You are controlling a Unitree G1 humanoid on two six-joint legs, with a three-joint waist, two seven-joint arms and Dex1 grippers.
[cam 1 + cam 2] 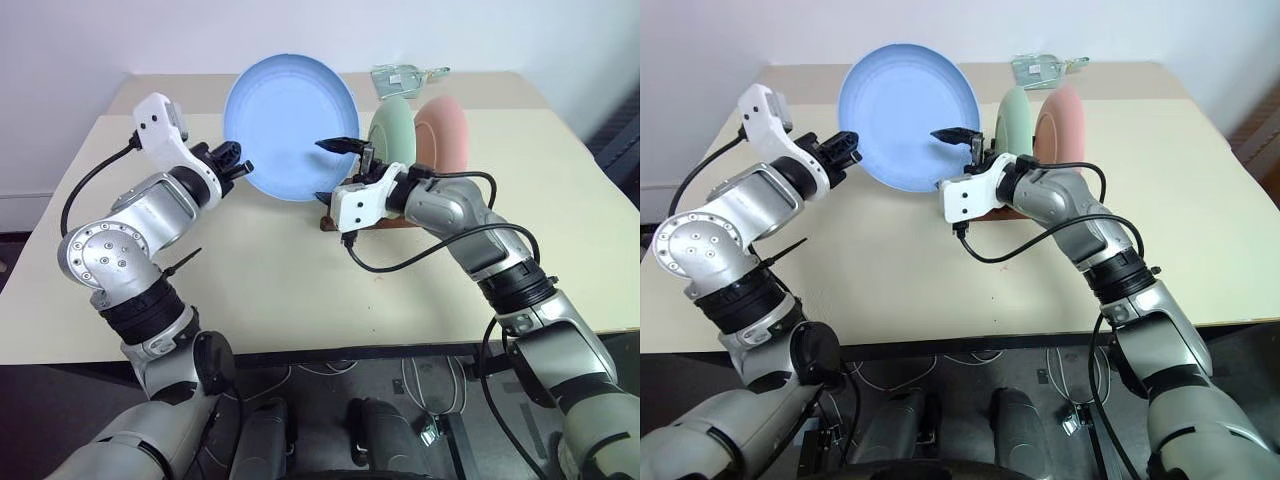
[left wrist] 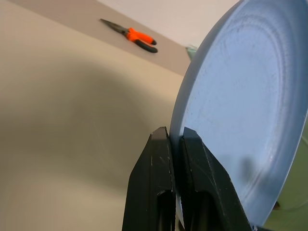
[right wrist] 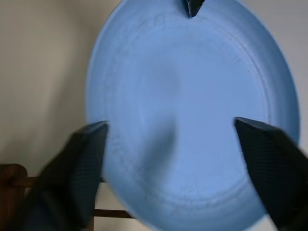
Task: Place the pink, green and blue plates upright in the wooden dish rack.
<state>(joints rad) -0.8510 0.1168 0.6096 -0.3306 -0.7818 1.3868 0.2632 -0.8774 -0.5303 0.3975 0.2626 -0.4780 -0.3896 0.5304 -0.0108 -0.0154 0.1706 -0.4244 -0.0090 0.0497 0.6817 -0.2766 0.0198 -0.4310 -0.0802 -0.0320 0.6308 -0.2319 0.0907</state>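
Clamped on the rim of the pale blue plate (image 1: 290,125), the left gripper (image 1: 238,166) holds it upright above the table (image 1: 250,280), while the spread-fingered right gripper (image 1: 345,150) faces its far edge, just before the racked green plate (image 1: 392,130), pink plate (image 1: 445,135) and wooden dish rack (image 1: 326,222).

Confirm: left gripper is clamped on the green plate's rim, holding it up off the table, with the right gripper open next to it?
Not quite. The left gripper is clamped on the blue plate, not the green one; the left wrist view shows its rim between the fingers. The green plate already stands in the rack. The rest holds: the right gripper is open beside it.
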